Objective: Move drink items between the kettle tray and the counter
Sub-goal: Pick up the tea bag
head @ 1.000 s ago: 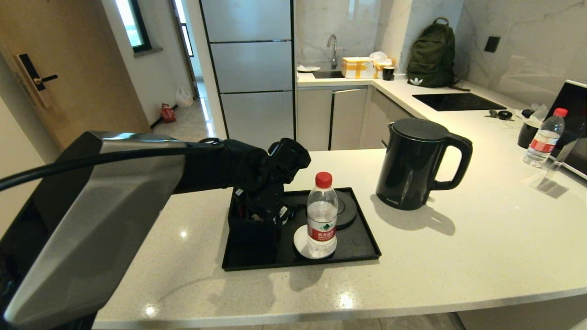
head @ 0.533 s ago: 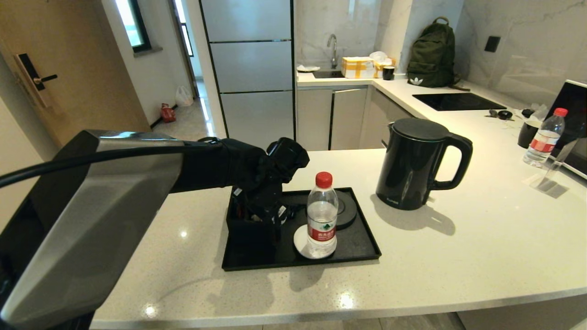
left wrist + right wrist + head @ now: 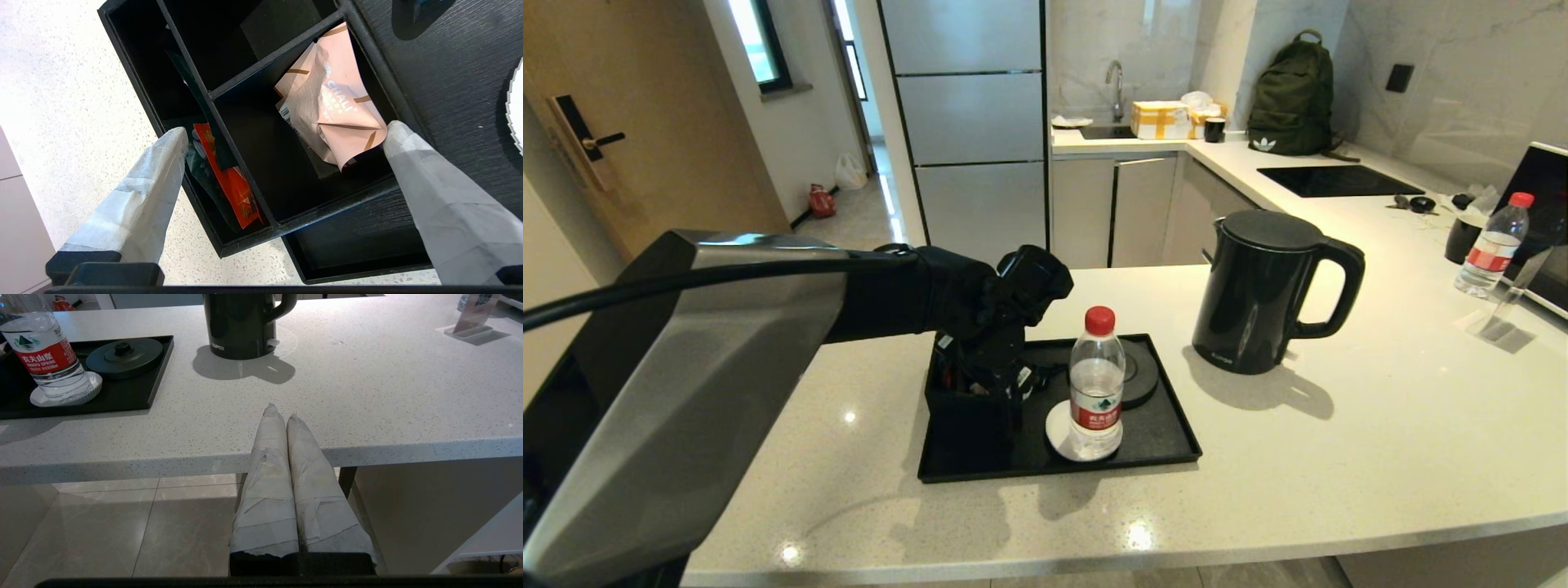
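The black kettle [image 3: 1258,290] stands on the off-white counter [image 3: 1380,425], right of the black tray [image 3: 1160,433]; its round base [image 3: 1137,371] sits bare on the tray. My left gripper [image 3: 286,132] hangs open over the compartmented box [image 3: 968,408] at the tray's left end. A crumpled pale pink sachet [image 3: 335,110] lies in one compartment, one fingertip [image 3: 398,134] touching its edge; the other fingertip [image 3: 171,145] is over the box's outer compartment. My right gripper [image 3: 282,412] is shut and empty at the counter's front edge, short of the kettle [image 3: 241,322].
A water bottle with red cap [image 3: 1096,384] stands on a white coaster on the tray. Red and dark green sachets [image 3: 222,179] fill the box's outer compartment. A second bottle [image 3: 1493,245], a clear stand and small items sit at the far right.
The left arm and gripper have barely moved; nothing else has moved.
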You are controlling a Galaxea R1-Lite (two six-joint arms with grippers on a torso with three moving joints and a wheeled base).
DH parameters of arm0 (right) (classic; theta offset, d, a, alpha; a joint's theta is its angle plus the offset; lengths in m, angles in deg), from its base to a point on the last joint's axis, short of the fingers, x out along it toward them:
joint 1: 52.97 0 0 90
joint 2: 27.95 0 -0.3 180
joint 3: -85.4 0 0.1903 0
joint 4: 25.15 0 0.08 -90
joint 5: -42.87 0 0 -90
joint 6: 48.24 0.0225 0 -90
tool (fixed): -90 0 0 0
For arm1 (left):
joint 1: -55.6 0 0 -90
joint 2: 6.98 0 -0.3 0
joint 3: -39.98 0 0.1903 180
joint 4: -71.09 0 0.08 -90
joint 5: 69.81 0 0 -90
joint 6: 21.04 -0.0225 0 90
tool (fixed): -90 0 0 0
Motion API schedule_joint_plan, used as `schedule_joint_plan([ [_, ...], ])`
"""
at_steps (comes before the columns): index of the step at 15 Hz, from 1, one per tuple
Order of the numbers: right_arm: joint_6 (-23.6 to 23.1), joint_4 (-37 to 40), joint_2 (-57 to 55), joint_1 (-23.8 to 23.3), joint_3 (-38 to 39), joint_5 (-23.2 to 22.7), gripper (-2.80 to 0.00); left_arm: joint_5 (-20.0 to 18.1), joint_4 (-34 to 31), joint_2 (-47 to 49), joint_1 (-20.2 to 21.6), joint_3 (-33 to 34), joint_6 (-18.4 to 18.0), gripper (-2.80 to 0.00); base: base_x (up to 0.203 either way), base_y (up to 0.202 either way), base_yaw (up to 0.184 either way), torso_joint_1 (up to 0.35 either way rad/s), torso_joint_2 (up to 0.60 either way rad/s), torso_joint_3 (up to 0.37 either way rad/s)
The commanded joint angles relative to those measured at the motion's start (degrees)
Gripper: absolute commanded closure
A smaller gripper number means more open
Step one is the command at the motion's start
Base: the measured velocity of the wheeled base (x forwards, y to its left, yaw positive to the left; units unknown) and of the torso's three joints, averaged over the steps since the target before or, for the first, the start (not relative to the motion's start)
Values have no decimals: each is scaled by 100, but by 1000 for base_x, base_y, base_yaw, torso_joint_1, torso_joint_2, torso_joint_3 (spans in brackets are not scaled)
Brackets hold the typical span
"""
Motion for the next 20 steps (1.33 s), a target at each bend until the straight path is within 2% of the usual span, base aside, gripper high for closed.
schedule_joint_plan([
  [1,-5,-2,-7,0,9,-1,0,20,-45,4,-14,35,-21,-280,0,0,0,0,0,0],
  [6,-5,-2,-7,0,9,-1,0,21,-45,22,-14,114,-39,-280,0,0,0,0,0,0],
  [7,-5,-2,-7,0,9,-1,0,117,-54,74,-14,114,-118,-280,0,0,0,0,0,0],
  [14,-5,-2,-7,0,9,-1,0,214,-1,48,-5,106,-65,-280,0,0,0,0,0,0],
  [15,-5,-2,-7,0,9,-1,0,214,-1,48,-5,106,-65,0,0,0,0,0,0,0],
  [20,-5,-2,-7,0,9,-1,0,213,-3,30,-5,133,-74,0,0,0,0,0,0,0],
])
